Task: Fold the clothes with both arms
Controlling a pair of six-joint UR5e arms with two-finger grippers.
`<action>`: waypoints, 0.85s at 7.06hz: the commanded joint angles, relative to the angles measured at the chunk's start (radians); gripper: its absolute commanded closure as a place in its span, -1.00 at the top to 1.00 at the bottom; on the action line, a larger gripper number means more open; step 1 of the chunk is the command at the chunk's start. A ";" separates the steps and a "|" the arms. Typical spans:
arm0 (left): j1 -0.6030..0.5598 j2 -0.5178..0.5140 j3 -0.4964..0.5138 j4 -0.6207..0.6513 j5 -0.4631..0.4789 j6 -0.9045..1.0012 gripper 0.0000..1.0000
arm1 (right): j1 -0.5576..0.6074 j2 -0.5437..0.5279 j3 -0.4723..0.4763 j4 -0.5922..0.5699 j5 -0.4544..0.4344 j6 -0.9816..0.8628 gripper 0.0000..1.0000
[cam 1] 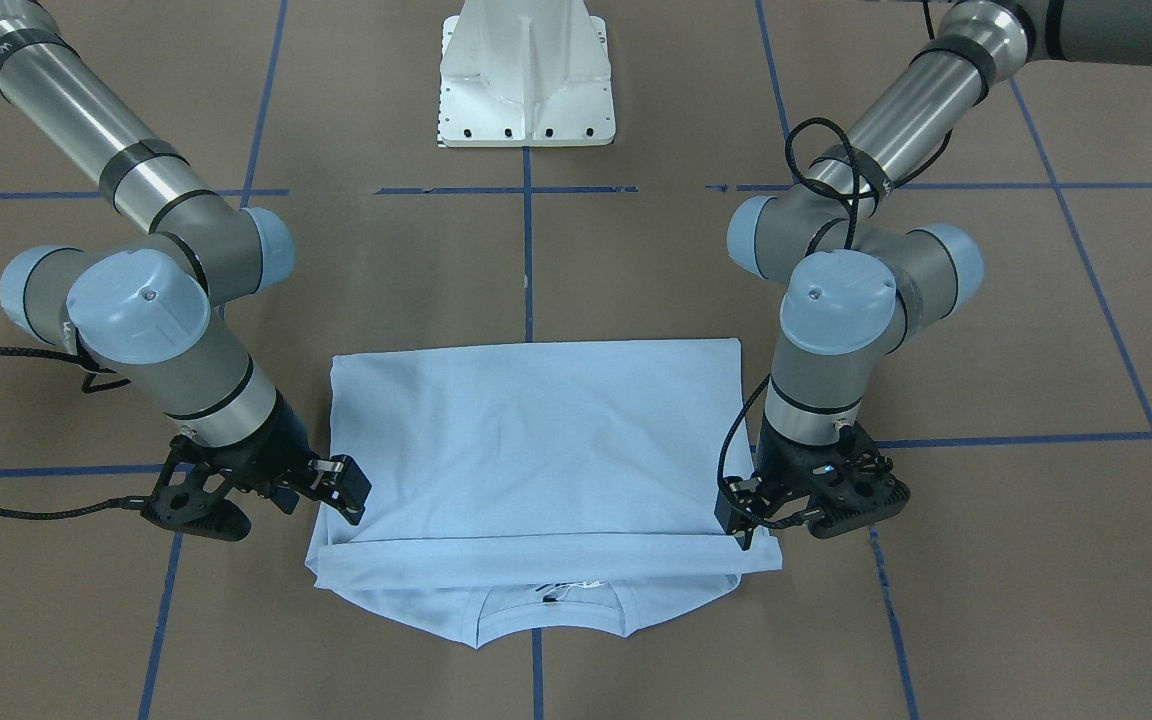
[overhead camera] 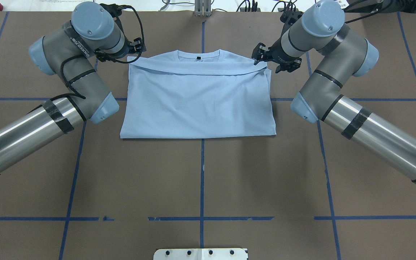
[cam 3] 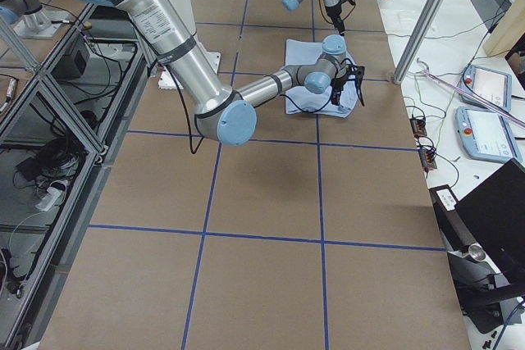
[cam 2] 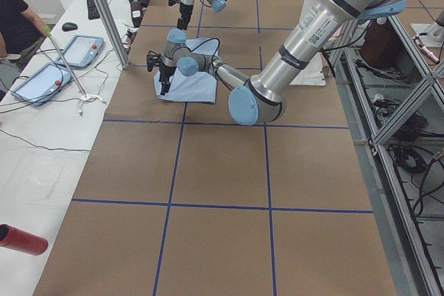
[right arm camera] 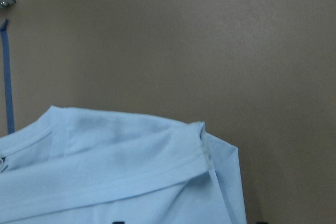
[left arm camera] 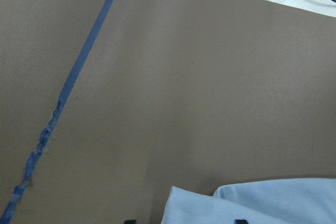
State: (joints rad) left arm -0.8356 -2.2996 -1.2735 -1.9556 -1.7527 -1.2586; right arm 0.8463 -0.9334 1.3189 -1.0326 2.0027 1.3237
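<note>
The light blue T-shirt [overhead camera: 197, 101] lies flat on the brown table, its lower half folded up over the chest, so the print is partly hidden. The folded hem stops just short of the round neck [cam 1: 551, 600]. My left gripper [overhead camera: 138, 52] hovers at the hem's corner on the robot's left, seen in the front view at the left gripper [cam 1: 741, 530]. My right gripper [overhead camera: 259, 56] is at the opposite corner, the right gripper [cam 1: 348, 500]. In both wrist views the fingertips show wide apart at the bottom edge, with the shirt [right arm camera: 115, 166] below them. Both grippers are open.
The white pedestal base [cam 1: 526, 75] stands behind the shirt on the robot's side. Blue tape lines [overhead camera: 201, 180] grid the table. Beyond the far edge a side table holds tablets [cam 2: 41, 81] and cables, with a person [cam 2: 17, 22] beside it. A red cylinder [cam 2: 21, 239] lies nearby.
</note>
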 commanded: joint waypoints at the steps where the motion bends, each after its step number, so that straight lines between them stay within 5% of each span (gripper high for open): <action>1: -0.002 0.066 -0.159 0.073 -0.005 0.018 1.00 | -0.083 -0.190 0.238 -0.012 -0.005 0.014 1.00; 2: -0.002 0.066 -0.180 0.093 -0.007 0.016 1.00 | -0.139 -0.279 0.323 -0.012 -0.027 0.018 1.00; 4: 0.000 0.069 -0.181 0.092 -0.004 0.016 1.00 | -0.208 -0.298 0.319 -0.014 -0.067 0.025 0.94; 6: 0.000 0.068 -0.182 0.092 -0.004 0.016 1.00 | -0.216 -0.286 0.290 -0.014 -0.068 0.023 0.52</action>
State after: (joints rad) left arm -0.8362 -2.2317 -1.4547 -1.8634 -1.7566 -1.2426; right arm 0.6383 -1.2225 1.6230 -1.0460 1.9374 1.3477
